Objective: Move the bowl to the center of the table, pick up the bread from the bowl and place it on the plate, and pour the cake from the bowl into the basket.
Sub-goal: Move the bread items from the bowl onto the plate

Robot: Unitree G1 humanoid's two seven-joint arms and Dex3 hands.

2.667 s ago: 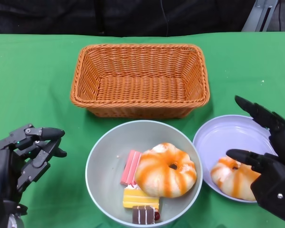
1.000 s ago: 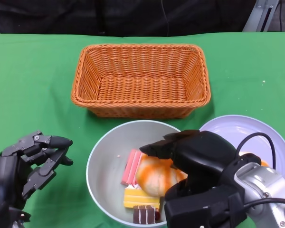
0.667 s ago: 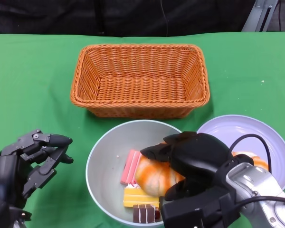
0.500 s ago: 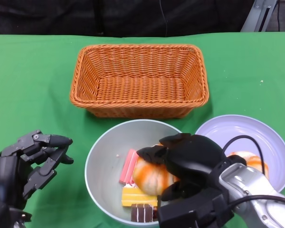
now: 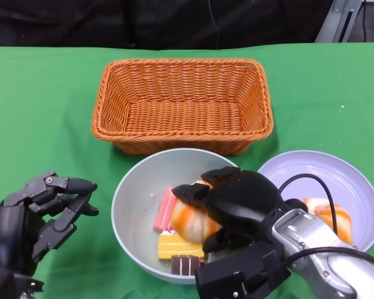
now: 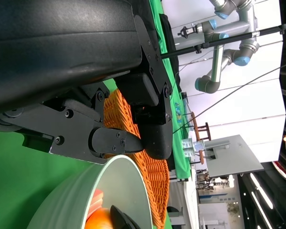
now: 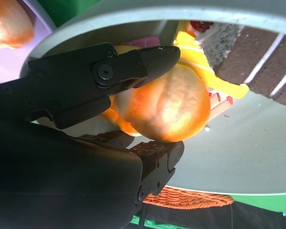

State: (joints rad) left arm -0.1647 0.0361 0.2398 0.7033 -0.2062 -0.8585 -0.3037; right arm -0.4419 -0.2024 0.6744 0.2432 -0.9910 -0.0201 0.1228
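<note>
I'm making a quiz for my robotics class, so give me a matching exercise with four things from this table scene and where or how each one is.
Things:
1. wicker basket
2. left hand
3. right hand
4. plate

States:
A. grips the orange-glazed bread in the bowl
B. holds one glazed bread
C. empty, behind the bowl
D. beside the bowl, holding nothing

Pairs: 1-C, 2-D, 3-A, 4-B

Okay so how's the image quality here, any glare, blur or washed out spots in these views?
Head view: even light, sharp, no glare. Right wrist view: the bread is soft and glossy, the cake sharp. Left wrist view: the left hand is a dark mass against a washed-out background.
</note>
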